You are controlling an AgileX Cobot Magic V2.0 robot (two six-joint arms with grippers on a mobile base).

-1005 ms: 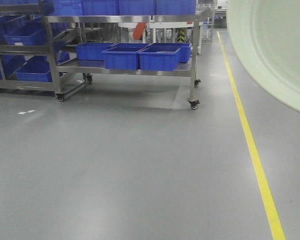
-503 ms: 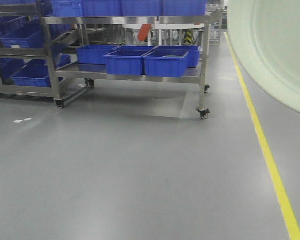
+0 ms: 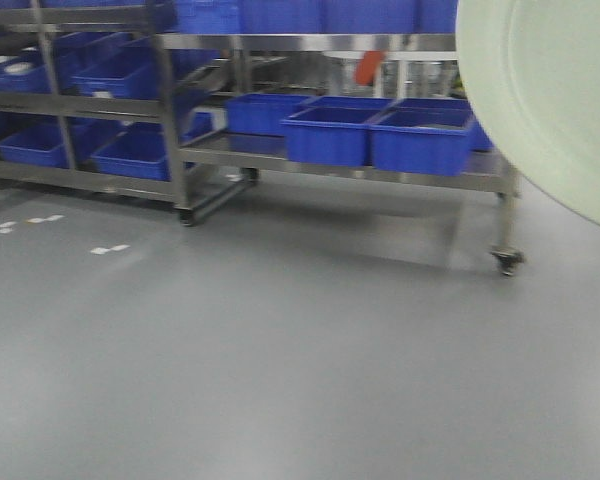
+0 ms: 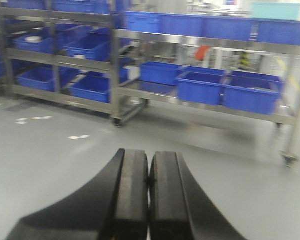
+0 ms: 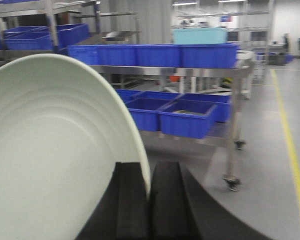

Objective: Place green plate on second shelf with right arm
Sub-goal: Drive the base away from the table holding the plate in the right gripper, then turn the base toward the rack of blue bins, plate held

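Observation:
The green plate [image 5: 55, 150] is pale mint and round, held on edge in my right gripper [image 5: 149, 167], whose jaws are shut on its rim. In the front view the green plate [image 3: 550, 100] fills the upper right corner, in the air well short of the steel shelf rack [image 3: 350, 175]. The right gripper itself is out of that view. My left gripper [image 4: 149, 160] is shut and empty, its fingers [image 4: 132, 190] pressed together, held above the grey floor and facing the racks.
Wheeled steel racks [image 4: 205, 97] carry blue bins [image 3: 325, 135] on lower and upper shelves; a teal bin [image 5: 200, 35] sits on top. A caster [image 3: 507, 262] stands at the rack's right leg. A yellow floor line [image 5: 290, 145] runs along the right. Grey floor [image 3: 280, 350] lies ahead.
The view has swung left and closer: the racks have shifted right and grown larger, and the yellow line has slid almost out of the front view. The plate stays in the same corner.

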